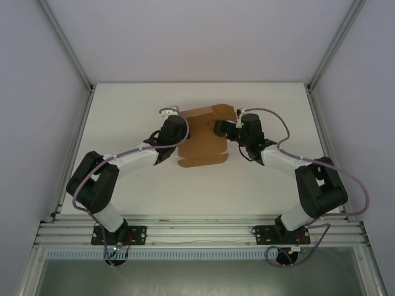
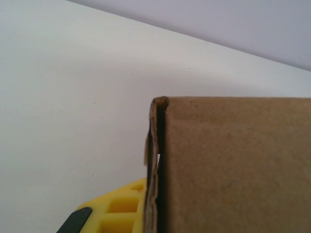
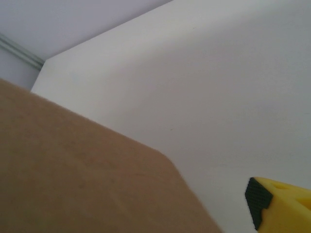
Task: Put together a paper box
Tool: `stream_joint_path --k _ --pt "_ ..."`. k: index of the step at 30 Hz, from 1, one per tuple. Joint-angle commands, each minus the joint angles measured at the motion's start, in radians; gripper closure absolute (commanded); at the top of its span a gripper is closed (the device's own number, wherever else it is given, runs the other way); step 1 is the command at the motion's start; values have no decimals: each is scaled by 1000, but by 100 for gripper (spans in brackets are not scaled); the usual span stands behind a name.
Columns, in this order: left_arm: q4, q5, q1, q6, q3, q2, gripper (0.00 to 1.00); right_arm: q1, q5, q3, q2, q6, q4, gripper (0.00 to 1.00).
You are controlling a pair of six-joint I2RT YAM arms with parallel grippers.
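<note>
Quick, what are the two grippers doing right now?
Left gripper: at the box edge, grip cannot be told.
Right gripper: against the box, open, not yet gripping it.

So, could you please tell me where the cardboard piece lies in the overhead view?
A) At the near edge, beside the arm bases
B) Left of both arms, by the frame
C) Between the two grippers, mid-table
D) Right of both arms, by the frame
C: the paper box lies mid-table, with the left gripper at its left edge and the right gripper at its right edge.
</note>
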Motion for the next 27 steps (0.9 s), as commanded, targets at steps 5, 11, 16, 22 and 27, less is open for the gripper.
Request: stream_joint_path --k 5,11,16,22,27 --pt "63 14 -2 -13 -22 -35 100 -1 -201 38 31 120 86 50" --pt "83 4 -1 -22 -30 -41 100 -2 -255 11 7 183 126 78" --pt "89 11 -1 -23 -26 -39 100 -2 -246 3 -3 202 121 90" --pt "73 -10 0 -13 -32 -53 100 -1 -177 1 -41 155 27 67" --pt "55 -22 10 7 -55 -66 100 -10 -55 -35 -175 53 -139 40"
